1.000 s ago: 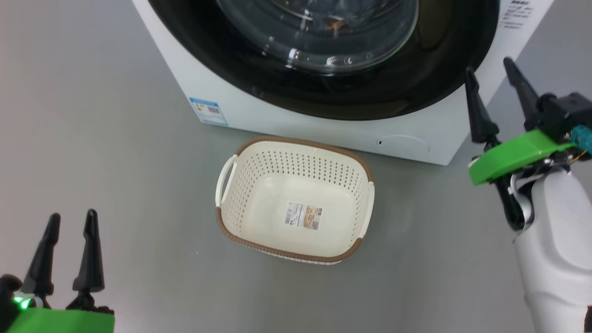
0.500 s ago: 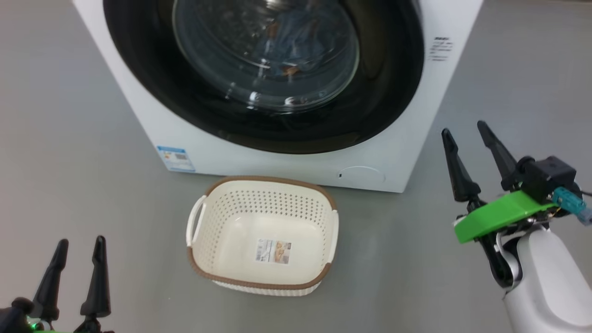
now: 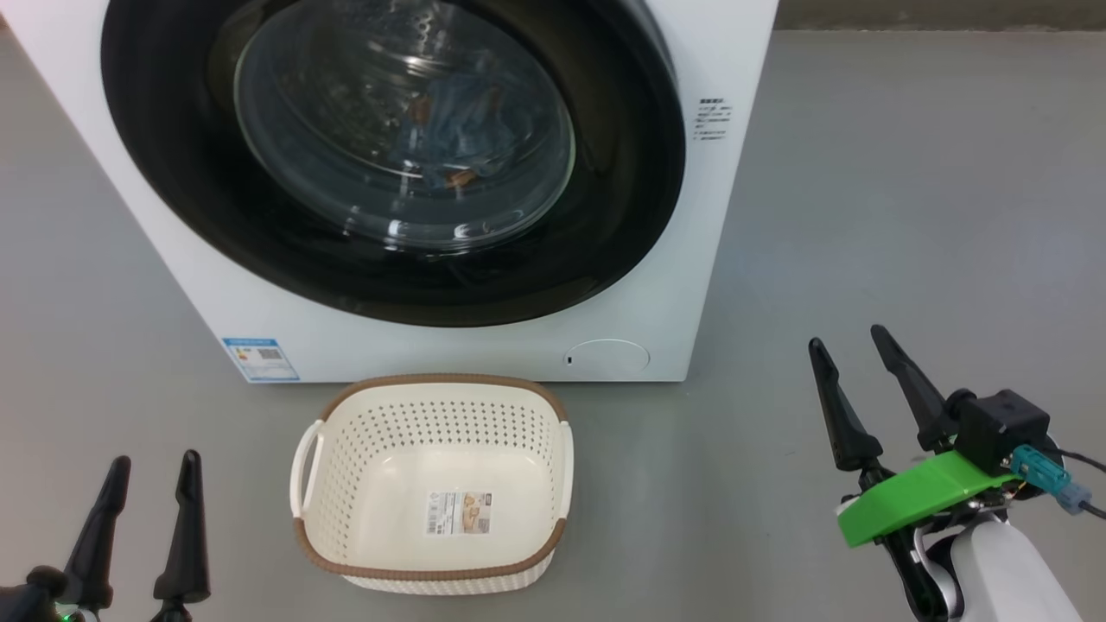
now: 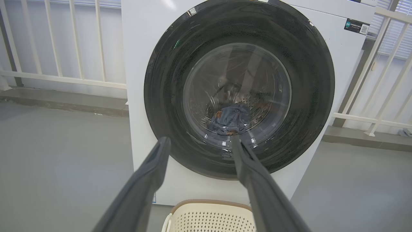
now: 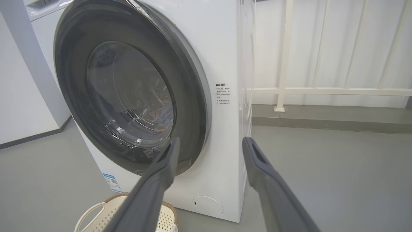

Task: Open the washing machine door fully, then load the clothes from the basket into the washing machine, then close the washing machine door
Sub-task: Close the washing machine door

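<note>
While the washing machine door (image 3: 173, 216) sits closed flat against the front, the washing machine (image 3: 734, 259) stands white and boxy on a grey floor (image 3: 907, 173), a white railing (image 4: 64, 80) behind it. The glossy black door spans nearly the machine's whole width, its clear domed glass at the centre.

Just in front of the machine, close to its base, the basket (image 3: 432, 380) sits upright on the floor; its cream bottom carries a label sticker (image 3: 459, 512).

The robot's two arms hang low on either side of the basket and well clear of it. The right gripper (image 3: 845, 337), to the right of the machine's front corner, has its dark fingers spread wide with nothing between them. The left gripper (image 3: 155, 459), at the near left of the basket, is likewise spread wide and holds nothing.

The clothes (image 3: 458, 130) lie inside the drum, a blue-grey heap with orange flecks seen through the glass.

A blue energy sticker (image 3: 260, 358) marks the lower left of the front panel, a round service flap (image 3: 607, 356) the lower right.
</note>
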You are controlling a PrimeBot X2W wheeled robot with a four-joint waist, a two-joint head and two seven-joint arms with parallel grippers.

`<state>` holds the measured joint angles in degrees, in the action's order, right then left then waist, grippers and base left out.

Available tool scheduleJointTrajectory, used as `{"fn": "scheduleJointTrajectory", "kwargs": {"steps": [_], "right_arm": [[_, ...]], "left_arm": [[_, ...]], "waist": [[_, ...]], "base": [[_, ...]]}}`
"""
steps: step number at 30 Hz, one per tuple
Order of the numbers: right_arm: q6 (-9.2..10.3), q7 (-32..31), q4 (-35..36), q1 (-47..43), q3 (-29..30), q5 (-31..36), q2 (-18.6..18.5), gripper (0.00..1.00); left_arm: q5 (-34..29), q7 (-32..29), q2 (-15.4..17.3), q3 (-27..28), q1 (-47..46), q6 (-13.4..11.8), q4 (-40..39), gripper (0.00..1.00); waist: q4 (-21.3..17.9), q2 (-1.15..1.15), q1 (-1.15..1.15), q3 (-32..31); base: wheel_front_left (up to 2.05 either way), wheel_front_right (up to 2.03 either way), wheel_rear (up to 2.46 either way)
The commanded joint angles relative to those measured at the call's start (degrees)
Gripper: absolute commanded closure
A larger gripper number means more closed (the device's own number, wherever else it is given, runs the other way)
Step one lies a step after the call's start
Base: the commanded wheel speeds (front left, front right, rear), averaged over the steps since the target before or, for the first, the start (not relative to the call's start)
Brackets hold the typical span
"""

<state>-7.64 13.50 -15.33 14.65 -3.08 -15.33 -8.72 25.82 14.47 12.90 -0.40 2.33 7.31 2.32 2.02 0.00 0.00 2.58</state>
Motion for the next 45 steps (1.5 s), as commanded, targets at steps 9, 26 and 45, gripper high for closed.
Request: {"fn": "scheduleJointTrajectory", "kwargs": {"steps": [9,26,45], "right_arm": [[0.15,1.38,3.77,-5.47,-0.94,-1.38,1.73,0.0],[0.15,1.49,4.89,-9.27,-0.2,-0.57,2.73,0.0],[0.15,1.5,4.54,-9.42,-0.55,0.03,2.68,0.0]], "left_arm": [[-0.05,0.52,1.39,1.81,0.07,0.18,-1.74,0.0],[-0.08,0.52,1.35,1.55,0.34,0.18,-1.57,0.0],[-0.1,0.52,1.37,1.03,0.29,0.18,-1.13,0.0]], "waist": [[-2.52,0.0,0.0,-0.98],[-3.75,0.0,0.0,-1.54],[-3.19,0.0,0.0,-1.61]], "base": [[0.0,0.0,0.0],[0.0,0.0,0.0],[0.0,0.0,0.0]]}}
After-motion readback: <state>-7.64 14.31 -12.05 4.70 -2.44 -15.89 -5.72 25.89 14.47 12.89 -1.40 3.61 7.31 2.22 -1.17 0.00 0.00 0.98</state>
